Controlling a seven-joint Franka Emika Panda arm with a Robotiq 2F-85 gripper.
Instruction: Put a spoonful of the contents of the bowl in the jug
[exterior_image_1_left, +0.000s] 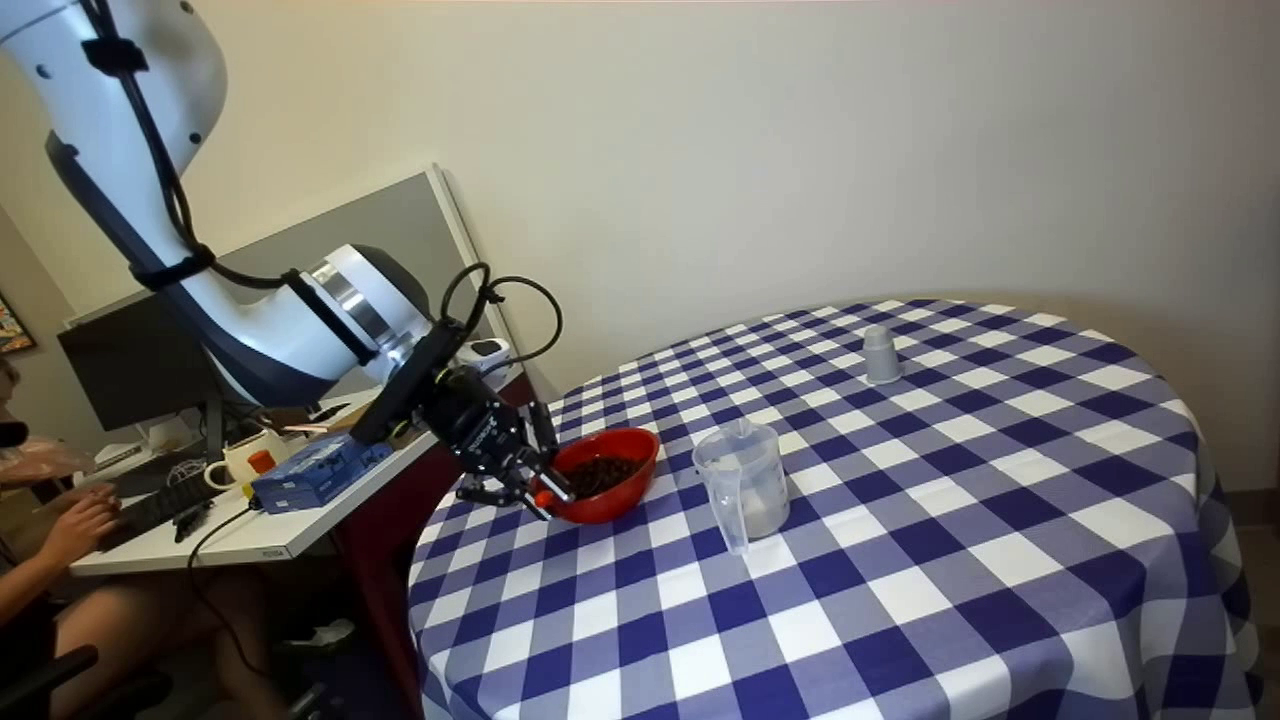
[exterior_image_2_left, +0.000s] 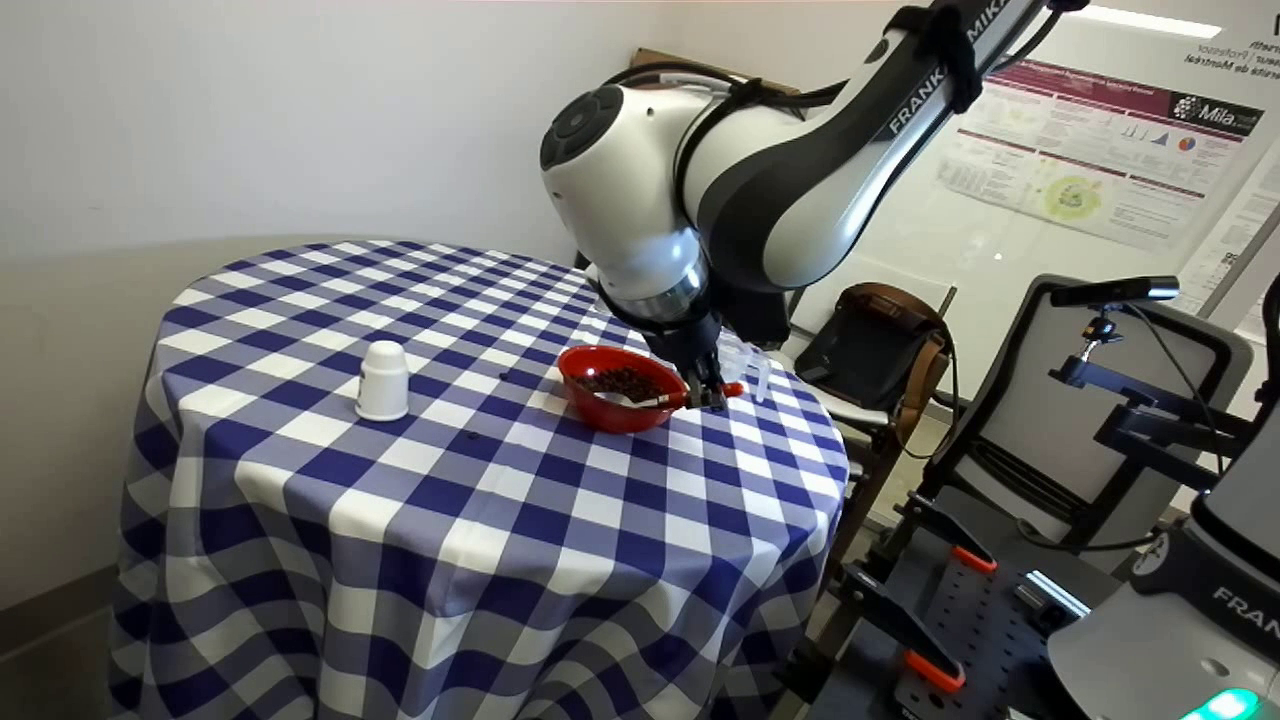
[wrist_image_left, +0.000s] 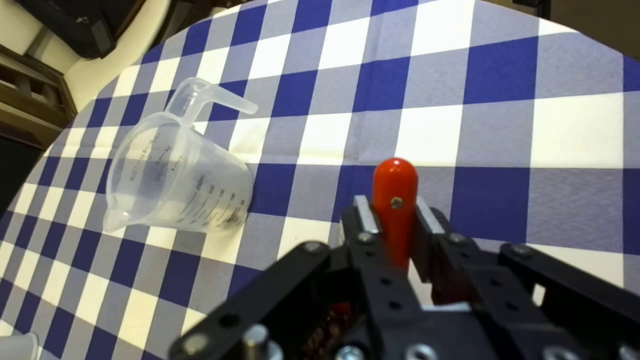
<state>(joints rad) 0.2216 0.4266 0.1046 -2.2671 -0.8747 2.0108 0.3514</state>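
Behind a blue-and-white checked tablecloth (exterior_image_1_left: 940, 570), a pale wall (exterior_image_1_left: 800, 150) is rising. At far left in an exterior view, a person (exterior_image_1_left: 30, 590) is sitting at a white desk (exterior_image_1_left: 240, 530), where a dark monitor (exterior_image_1_left: 140, 375) and a blue box (exterior_image_1_left: 320, 470) are resting. Next, the robot arm (exterior_image_1_left: 245, 335) is slanting down toward the tablecloth, and its gripper (wrist_image_left: 398, 215) is hanging beside the left rim of the red bowl (exterior_image_1_left: 630, 500). Its fingers (wrist_image_left: 367, 215) are clamping the red handle (wrist_image_left: 396, 220) of a spoon (exterior_image_2_left: 655, 401) from both sides. Seen in an exterior view, the spoon's long axis is running close to level, its head (exterior_image_2_left: 614, 399) pointing into the bowl where the dark contents (exterior_image_1_left: 603, 474) are lying, while the rounded handle end is sticking out past the fingers, away from the bowl. Whether the spoon is carrying anything, I cannot tell. Further right, near the bowl yet apart from it, the clear jug (wrist_image_left: 205, 185) is standing upright; in an exterior view its grip (exterior_image_1_left: 735, 505) is facing the camera and its spout (exterior_image_1_left: 741, 428) is pointing away. Farthest right, a white container (exterior_image_1_left: 881, 355) is standing upright, well apart from the jug.
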